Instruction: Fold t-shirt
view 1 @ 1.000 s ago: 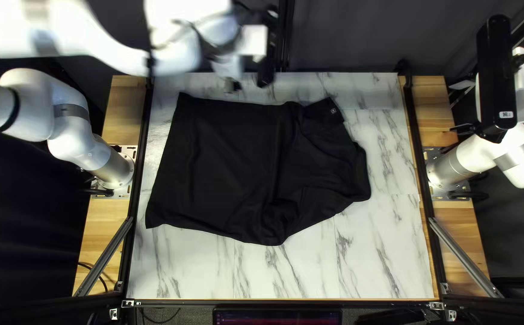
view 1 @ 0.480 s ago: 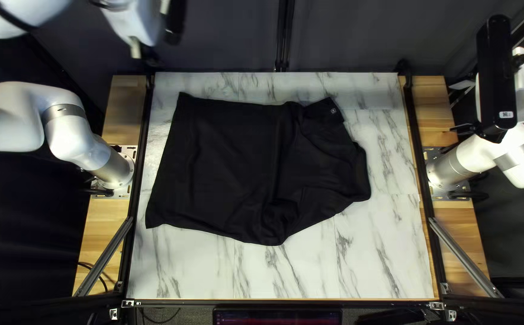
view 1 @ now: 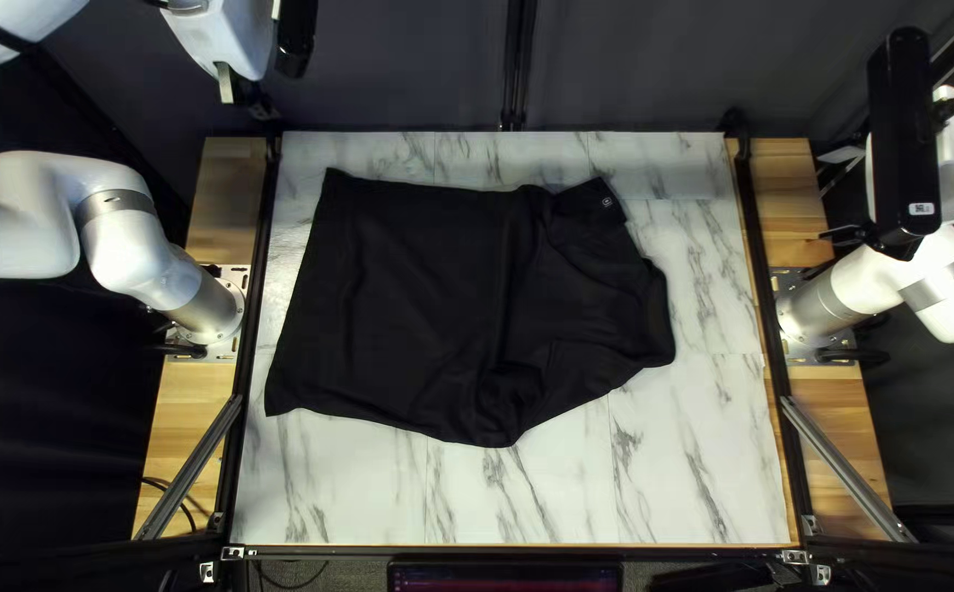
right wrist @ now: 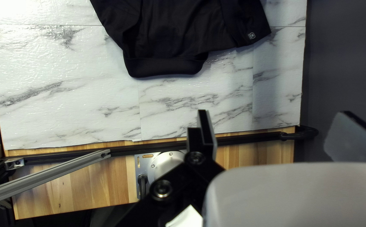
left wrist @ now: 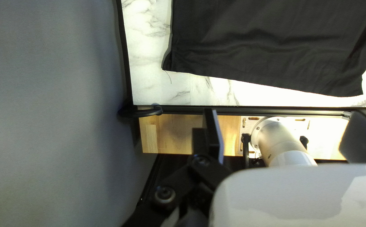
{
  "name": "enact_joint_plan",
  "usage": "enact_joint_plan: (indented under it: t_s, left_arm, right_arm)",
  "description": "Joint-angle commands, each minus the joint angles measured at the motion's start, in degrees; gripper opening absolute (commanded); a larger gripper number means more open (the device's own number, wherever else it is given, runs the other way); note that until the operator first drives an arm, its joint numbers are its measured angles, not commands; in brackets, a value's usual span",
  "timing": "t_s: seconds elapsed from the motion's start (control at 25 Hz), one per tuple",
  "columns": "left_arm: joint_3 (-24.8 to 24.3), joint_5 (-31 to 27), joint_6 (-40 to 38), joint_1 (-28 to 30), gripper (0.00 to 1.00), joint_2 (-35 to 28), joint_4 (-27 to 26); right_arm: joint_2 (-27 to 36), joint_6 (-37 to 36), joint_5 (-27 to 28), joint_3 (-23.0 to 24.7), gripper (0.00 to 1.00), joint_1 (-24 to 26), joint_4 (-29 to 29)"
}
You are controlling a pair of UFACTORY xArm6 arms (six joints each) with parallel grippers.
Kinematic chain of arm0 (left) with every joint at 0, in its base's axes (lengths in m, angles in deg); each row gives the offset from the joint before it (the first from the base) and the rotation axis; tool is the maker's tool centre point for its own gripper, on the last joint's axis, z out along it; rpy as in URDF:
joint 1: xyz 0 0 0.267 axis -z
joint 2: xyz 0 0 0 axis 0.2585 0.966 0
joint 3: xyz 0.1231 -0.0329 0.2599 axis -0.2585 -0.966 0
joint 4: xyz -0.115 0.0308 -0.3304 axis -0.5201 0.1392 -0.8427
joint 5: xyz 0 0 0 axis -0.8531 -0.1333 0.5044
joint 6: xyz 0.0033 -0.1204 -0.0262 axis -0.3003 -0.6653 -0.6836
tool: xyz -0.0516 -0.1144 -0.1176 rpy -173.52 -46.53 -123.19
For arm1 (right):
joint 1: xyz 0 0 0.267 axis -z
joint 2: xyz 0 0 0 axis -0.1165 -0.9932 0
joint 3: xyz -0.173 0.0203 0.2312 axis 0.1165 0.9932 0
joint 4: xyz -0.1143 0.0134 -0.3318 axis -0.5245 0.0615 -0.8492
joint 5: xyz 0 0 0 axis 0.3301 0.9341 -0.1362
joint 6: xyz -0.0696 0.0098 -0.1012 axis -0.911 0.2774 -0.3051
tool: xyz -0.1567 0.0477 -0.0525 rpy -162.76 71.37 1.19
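Holding left claw [view 1: 247, 105] and right claw [view 1: 826, 197] wide open, gripping nothing, well apart from the shirt [view 1: 422, 307]. Lies spread, slightly rumpled, on the table [view 1: 674, 471], ahead of both, with hem [view 1: 307, 291] nearer left claw, collar [right wrist: 166, 67] nearer right claw.

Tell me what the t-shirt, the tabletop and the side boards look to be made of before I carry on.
T-shirt: soft matte black knit, by its drape and creases; cotton or synthetic, I can't tell. Tabletop: white with grey marble veining, slightly glossy and textured; straight seams suggest printed film or sheets rather than stone. Side boards: likely solid wood, given the light-brown strips and grain.
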State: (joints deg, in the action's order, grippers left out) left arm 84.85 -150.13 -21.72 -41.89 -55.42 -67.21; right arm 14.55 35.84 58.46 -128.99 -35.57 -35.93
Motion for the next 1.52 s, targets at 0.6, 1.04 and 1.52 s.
enact_joint_plan:
  t_s: [0.6, 1.04, 1.52]
  left_arm:
    - [0.0, 0.0, 0.0, 0.0, 1.00, 0.0, 0.0]
    - [0.0, 0.0, 0.0, 0.0, 1.00, 0.0, 0.0]
    - [0.0, 0.0, 0.0, 0.0, 1.00, 0.0, 0.0]
  right_arm:
    - [-9.6, -1.2, -26.2, 17.9, 1.00, 7.5, 7.8]
    - [-32.0, -0.3, -54.6, 29.2, 1.00, 8.1, 16.2]
    - [-39.2, -14.4, -56.7, 25.9, 1.00, 14.0, 22.2]
